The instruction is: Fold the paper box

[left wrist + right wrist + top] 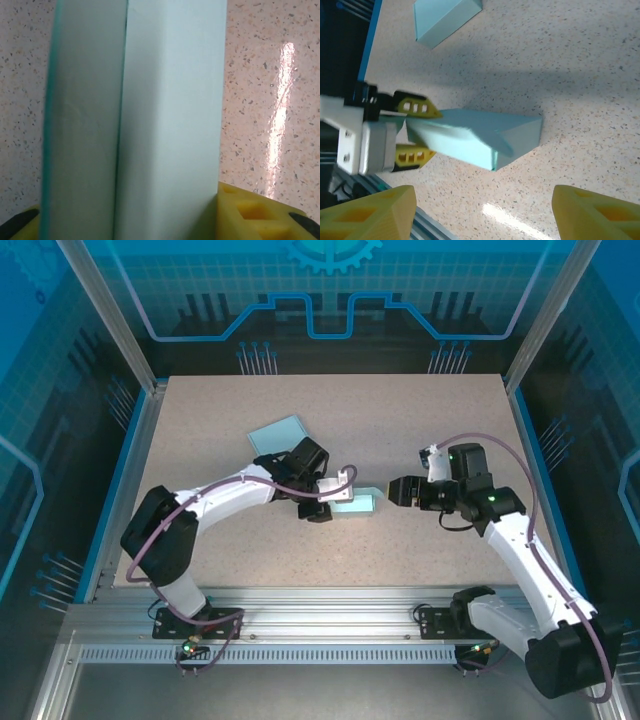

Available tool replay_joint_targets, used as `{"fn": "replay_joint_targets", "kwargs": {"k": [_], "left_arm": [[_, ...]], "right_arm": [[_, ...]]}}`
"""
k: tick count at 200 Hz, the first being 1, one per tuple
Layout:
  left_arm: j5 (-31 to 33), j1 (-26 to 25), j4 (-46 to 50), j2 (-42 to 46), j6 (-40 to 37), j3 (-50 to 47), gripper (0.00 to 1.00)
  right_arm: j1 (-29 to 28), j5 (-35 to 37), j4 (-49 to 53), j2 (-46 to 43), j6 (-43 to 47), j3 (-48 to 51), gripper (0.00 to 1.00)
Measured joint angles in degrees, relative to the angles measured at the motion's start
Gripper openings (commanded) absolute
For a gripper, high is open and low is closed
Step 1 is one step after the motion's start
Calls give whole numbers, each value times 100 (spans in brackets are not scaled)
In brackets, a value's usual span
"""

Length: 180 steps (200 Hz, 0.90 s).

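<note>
The light blue paper box [358, 503] lies on the table near the middle, a flap sticking out at the right end [520, 135]. My left gripper [336, 496] is half open around the box's left end. One yellow finger [416, 107] sits on each side of that end. In the left wrist view the box [165, 120] runs up between my left gripper's [135, 225] yellow fingertips [250, 212]. My right gripper [396, 490] stands open just right of the box, apart from it. Nothing lies between my right gripper's [485, 217] fingers [375, 212] but bare table.
A second light blue folded piece [277, 433] lies flat on the table behind the left arm, also seen in the right wrist view [445, 17]. The table's metal front rail [320, 600] runs along the near edge.
</note>
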State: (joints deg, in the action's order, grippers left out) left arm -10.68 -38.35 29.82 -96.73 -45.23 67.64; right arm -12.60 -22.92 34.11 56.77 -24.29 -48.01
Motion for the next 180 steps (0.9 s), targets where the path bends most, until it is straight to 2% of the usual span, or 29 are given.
{"fn": "replay_joint_targets", "kwargs": {"k": [10,29,33,90,116,151,180], "left_arm": [[-33,35,149,-63,-44,90,65],[-81,79,225,-367,-107,315,83],[-79,94,223,-402,-127,321,84],[-79,177,208,-450,-142,358,84],[-76,190,205,-450,-142,455,85],[-81,203,205,-431,-129,487,95],[-81,203,164,-138,-96,428,96]], "right_arm": [[-61,157,-7,7,81,0,68],[-367,459,-42,114,251,2,68],[-422,501,-57,149,271,4,67],[-933,1071,-299,1058,601,-13,64],[-1080,1209,-334,1207,684,-160,64],[-1115,1325,-437,1198,811,-334,61],[-1185,1471,-400,1198,894,-380,60]]}}
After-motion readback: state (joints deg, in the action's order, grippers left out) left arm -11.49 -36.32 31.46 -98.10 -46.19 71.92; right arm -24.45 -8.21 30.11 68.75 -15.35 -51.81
